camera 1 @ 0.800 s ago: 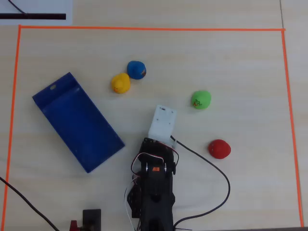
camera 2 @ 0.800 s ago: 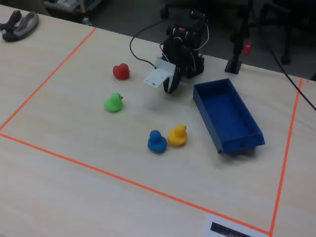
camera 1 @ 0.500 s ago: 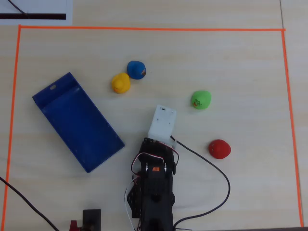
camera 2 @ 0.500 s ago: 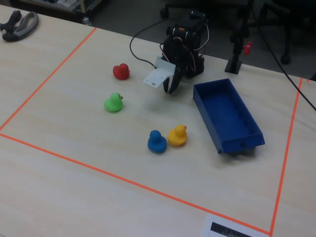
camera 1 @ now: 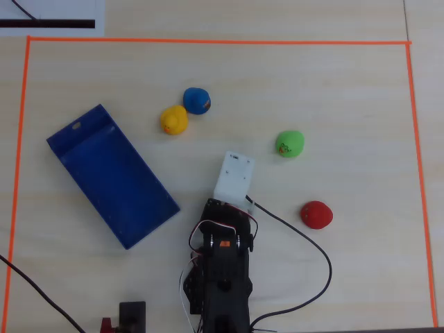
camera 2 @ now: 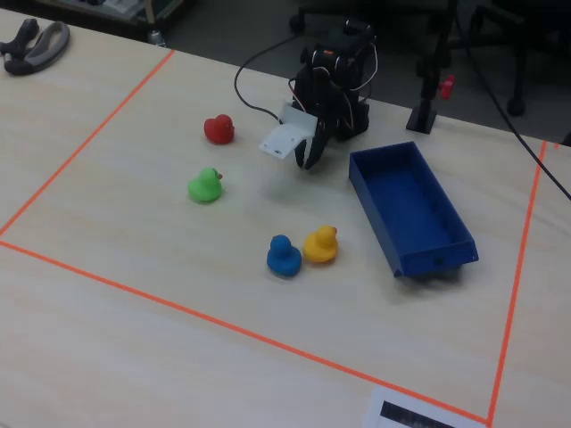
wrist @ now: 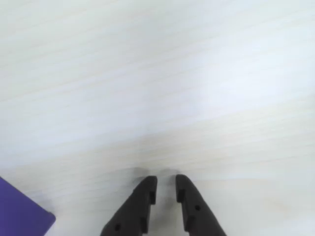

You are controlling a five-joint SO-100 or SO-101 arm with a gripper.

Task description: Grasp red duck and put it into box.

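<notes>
Sitting exactly as before, the gripper point(wrist: 166, 182) hangs empty with its jaws nearly together over bare table point(camera 1: 347, 90), the red duck point(camera 1: 317, 214) untouched toward the overhead view's right edge, the box point(camera 1: 111, 175) far left.

Bare table between fingers point(camera 2: 308, 162) and red duck point(camera 2: 219, 129); green duck point(camera 2: 205, 185) aside.
</notes>
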